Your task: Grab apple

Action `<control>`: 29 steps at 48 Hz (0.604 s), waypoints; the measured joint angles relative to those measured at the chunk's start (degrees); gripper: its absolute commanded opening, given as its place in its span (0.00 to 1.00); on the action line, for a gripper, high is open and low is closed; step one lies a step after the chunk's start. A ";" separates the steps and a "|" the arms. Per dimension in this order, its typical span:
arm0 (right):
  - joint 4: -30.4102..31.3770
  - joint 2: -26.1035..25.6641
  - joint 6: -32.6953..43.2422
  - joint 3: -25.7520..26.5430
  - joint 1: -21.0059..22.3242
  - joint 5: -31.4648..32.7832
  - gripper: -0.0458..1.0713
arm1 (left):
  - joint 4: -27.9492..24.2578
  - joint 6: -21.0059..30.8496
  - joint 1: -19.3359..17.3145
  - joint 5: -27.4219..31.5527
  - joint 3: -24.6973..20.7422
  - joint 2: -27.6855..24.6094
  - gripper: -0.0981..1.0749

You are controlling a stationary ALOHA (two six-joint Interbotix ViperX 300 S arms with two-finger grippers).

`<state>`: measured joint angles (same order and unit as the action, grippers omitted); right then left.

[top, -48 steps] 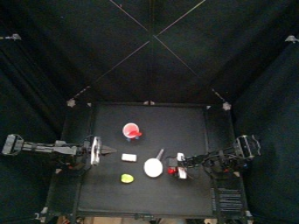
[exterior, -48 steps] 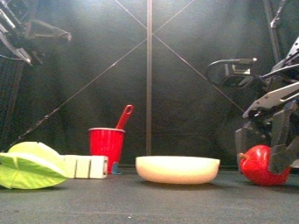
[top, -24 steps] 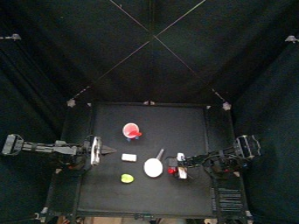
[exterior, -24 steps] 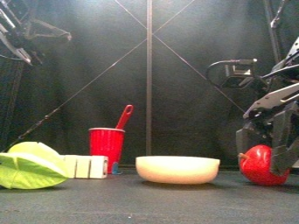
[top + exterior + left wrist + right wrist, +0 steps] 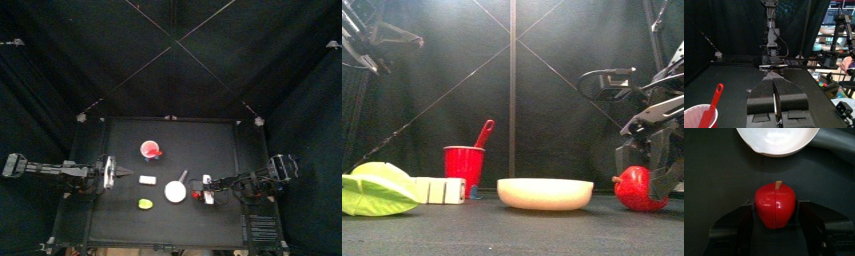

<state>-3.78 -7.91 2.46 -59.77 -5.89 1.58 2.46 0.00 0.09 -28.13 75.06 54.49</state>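
Apple (image 5: 775, 205) sits on the table near its right front part, just beside the white pan (image 5: 777, 140), stem up toward the pan in the right wrist view. Right gripper (image 5: 775, 218) is down at table level with the apple between its jaws: one jaw on each flank, spread about as wide as the fruit. From the right wrist view the jaws look very close to the skin or just touching; whether they actually bear on it cannot be told, so no firm pinch is claimed. In the front view the apple (image 5: 637, 189) rests on the table with the right gripper's fingers (image 5: 663, 170) around it, not lifted. Handling judgement: small, light, rigid fruit, skin glossy and smooth, so likely slippery under hard black pads; round body will tend to roll or squirt out if squeezed off-centre. Best hold is across the widest part, pads on opposite flanks, stem clear of the jaws. Bruising risk is low at moderate force. Pan edge is near, so a shove toward it could knock the pan. Further out: red cup (image 5: 464, 168) with a red utensil in it, a white block (image 5: 438, 190), a yellow-green object (image 5: 376, 190) at the left. Left gripper (image 5: 773, 100) parked at the table's left edge, jaws pressed together, idle.
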 measured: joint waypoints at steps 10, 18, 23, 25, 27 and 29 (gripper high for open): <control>-0.18 -2.99 -0.09 0.62 -0.18 1.23 0.67 | 0.00 -0.09 0.00 0.09 0.00 0.00 0.07; -0.09 -4.75 -0.09 0.62 -0.26 1.14 0.67 | 0.00 0.00 0.00 0.00 0.00 0.00 0.07; -0.18 -4.92 -0.09 0.62 -0.26 1.14 0.67 | 0.00 -0.09 0.00 0.09 0.00 0.00 0.07; -0.18 -4.92 -0.09 0.62 -0.26 1.14 0.67 | 0.00 -0.09 0.00 0.00 0.00 0.00 0.07; -0.18 -4.92 -0.09 0.62 -0.26 1.14 0.67 | 0.00 -0.09 0.00 0.09 0.00 0.00 0.07; -0.18 -4.92 -0.09 0.62 -0.26 1.14 0.67 | 0.00 -0.09 0.00 0.00 0.00 0.00 0.07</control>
<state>-3.96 -12.83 2.37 -59.15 -6.15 2.72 2.46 -0.09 0.09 -28.13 75.06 54.49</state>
